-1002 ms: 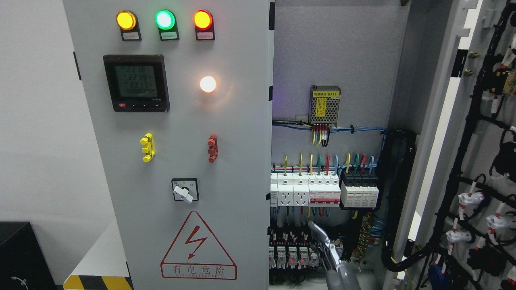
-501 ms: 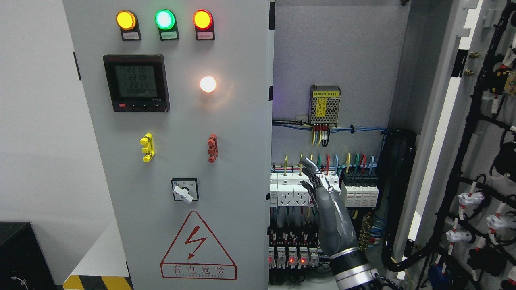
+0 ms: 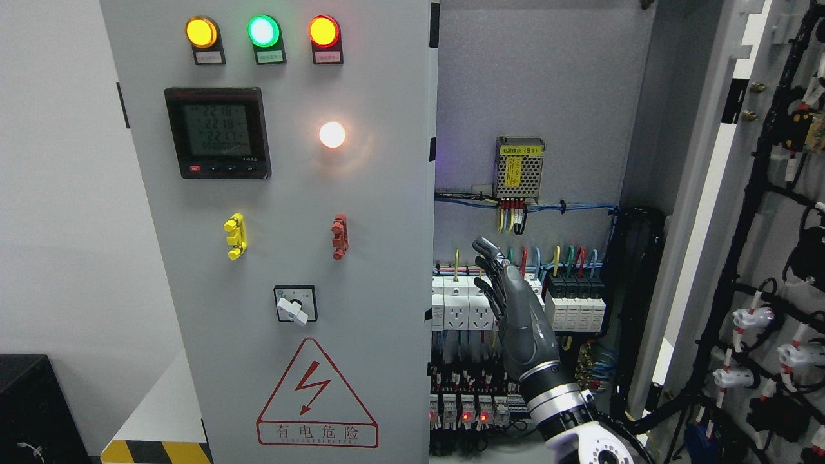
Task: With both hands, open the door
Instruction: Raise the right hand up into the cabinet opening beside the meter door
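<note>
Since the earlier frame the right hand (image 3: 515, 309) has been raised inside the cabinet, fingers (image 3: 485, 248) extended, nothing held. The right door (image 3: 760, 258) is swung open; the left door (image 3: 283, 258) remains closed.

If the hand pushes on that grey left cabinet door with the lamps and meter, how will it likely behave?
The grey metal left door would probably swing stiffly as one flat panel without flexing. Lamps, black meter and switches mounted on it suggest it is fairly heavy. Its painted face looks smooth, so the right hand, fingers open, may slide rather than grip.
</note>
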`<action>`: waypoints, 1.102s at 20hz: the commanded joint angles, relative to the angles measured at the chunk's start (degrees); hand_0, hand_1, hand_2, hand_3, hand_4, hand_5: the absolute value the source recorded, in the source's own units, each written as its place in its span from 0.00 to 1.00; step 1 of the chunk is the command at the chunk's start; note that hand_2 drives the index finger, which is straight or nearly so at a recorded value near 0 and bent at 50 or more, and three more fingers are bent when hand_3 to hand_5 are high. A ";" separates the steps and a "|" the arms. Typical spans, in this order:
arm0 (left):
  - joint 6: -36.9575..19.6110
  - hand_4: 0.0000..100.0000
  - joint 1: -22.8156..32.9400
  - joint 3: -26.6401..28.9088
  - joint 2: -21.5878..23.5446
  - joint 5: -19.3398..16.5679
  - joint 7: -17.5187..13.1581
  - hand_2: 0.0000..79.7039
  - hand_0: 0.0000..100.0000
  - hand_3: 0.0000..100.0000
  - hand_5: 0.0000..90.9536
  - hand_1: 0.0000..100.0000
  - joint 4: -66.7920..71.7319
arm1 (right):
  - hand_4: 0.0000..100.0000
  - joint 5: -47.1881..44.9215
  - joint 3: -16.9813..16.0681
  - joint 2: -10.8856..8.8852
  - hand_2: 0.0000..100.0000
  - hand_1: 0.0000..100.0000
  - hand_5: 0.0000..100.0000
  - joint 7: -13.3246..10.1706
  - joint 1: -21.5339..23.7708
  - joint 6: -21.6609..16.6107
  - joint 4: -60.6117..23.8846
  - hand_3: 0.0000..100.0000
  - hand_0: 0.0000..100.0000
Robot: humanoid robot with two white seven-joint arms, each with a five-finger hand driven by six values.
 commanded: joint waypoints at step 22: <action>0.02 0.00 -0.01 0.04 -0.07 -0.02 0.04 0.00 0.00 0.00 0.00 0.00 -0.21 | 0.00 -17.54 -0.79 -3.35 0.00 0.00 0.00 14.60 -8.38 6.62 10.18 0.00 0.00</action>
